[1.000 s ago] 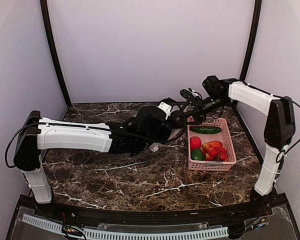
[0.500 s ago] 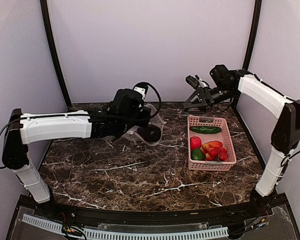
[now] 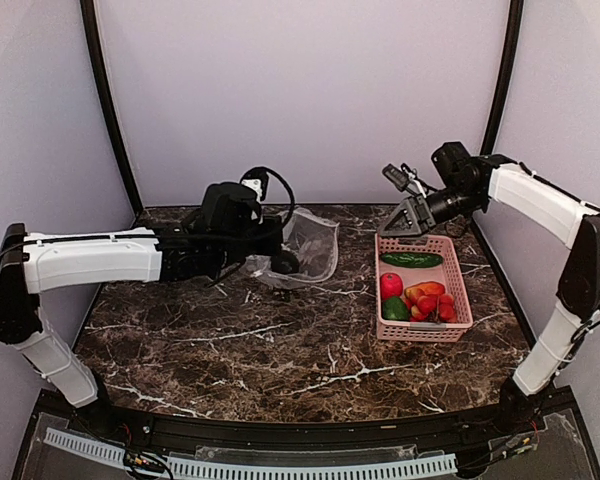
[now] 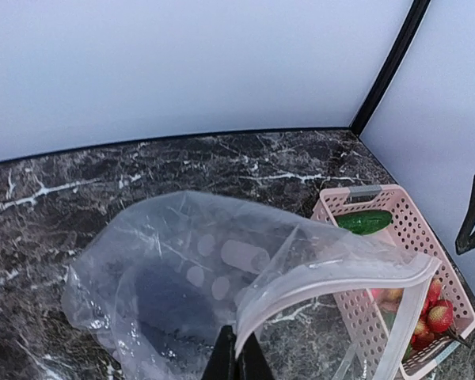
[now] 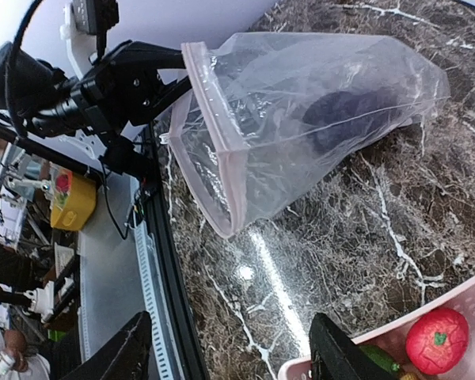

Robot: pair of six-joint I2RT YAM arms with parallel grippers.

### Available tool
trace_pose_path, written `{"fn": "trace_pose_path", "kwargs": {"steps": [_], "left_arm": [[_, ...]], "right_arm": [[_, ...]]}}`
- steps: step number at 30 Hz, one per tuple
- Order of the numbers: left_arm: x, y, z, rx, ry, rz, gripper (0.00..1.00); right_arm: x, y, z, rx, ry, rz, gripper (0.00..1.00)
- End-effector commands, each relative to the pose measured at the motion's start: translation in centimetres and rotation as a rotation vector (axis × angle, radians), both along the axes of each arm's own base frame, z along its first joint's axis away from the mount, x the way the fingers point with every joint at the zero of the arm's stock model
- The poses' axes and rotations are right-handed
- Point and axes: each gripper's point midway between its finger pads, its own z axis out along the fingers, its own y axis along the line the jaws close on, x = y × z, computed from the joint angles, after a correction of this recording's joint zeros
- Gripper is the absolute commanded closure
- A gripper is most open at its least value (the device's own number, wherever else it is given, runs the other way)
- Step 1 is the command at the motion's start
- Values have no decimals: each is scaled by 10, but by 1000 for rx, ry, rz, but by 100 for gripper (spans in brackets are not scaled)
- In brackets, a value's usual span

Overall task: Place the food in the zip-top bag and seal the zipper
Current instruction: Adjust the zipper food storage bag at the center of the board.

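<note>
Left gripper [image 4: 234,358] pinched shut on the zipper [image 4: 332,279]; right gripper [image 3: 408,216] open, holding nothing.
The zip-top bag [image 4: 182,253] gapes near the table's [image 3: 230,340] far edge, a dark eggplant [image 4: 166,297] inside. The right gripper hovers over the far end of the pink basket [image 3: 427,333] by the right edge, with cucumber [image 3: 412,259] and green pepper [image 3: 395,309] in it.

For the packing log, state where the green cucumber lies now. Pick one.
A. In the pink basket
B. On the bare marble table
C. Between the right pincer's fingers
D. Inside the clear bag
A: the green cucumber lies across the far end of the pink basket, well apart from the clear bag.
</note>
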Motion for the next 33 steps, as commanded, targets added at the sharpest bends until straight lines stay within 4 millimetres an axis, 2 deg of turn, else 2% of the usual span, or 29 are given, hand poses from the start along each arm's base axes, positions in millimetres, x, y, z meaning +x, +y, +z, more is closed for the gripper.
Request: {"fn": "trace_pose_path", "kwargs": {"steps": [1,2,5,9,12,15,16,17,18,19,22,25,27,28,29,30,31,33], "left_arm": [[-12,-55,-18,-139,63,-49,99],[-8,-70,-9,-114,34,-49,99],[-14,-85,0,-97,-11,-27,99],[-13,-82,8,-95,-39,-16,99],[-12,-78,19,-48,-67,-16,99],[-12,-74,33,24,-98,-43,99],[-14,-71,27,114,-93,-66,99],[-13,-70,40,127,-107,-61,99],[-14,-64,33,205,-91,-66,99],[-13,-60,42,223,-102,-52,99],[-14,-42,42,338,-116,-42,99],[-10,-21,14,402,-58,0,99],[-18,-16,10,386,-21,-24,99],[-22,-15,1,380,-9,-40,99],[-25,-9,11,344,-25,-34,99],[-25,-3,3,341,-33,-18,99],[-26,3,9,319,-43,-2,99],[-26,13,6,314,-29,22,99]], "right_arm": [[0,31,-14,-87,-165,20,37],[3,36,-19,-116,-176,11,38],[12,43,-26,-159,-155,-27,39],[22,35,-30,-228,-195,-77,39],[21,29,-30,-250,-230,-85,39],[16,29,-28,-226,-254,-72,41],[16,28,-27,-226,-258,-80,43],[17,27,-26,-231,-260,-87,43],[18,26,-24,-233,-265,-89,44],[21,23,-19,-232,-273,-95,44],[28,18,-2,-211,-309,-105,44],[23,17,20,-68,-203,-79,44],[23,10,31,5,-138,-71,44],[25,5,32,5,-139,-76,44],[30,-2,31,-14,-167,-84,44],[36,-10,28,-48,-204,-100,44],[44,-19,24,-90,-249,-114,44],[61,-42,13,-168,-289,-167,44]]}}
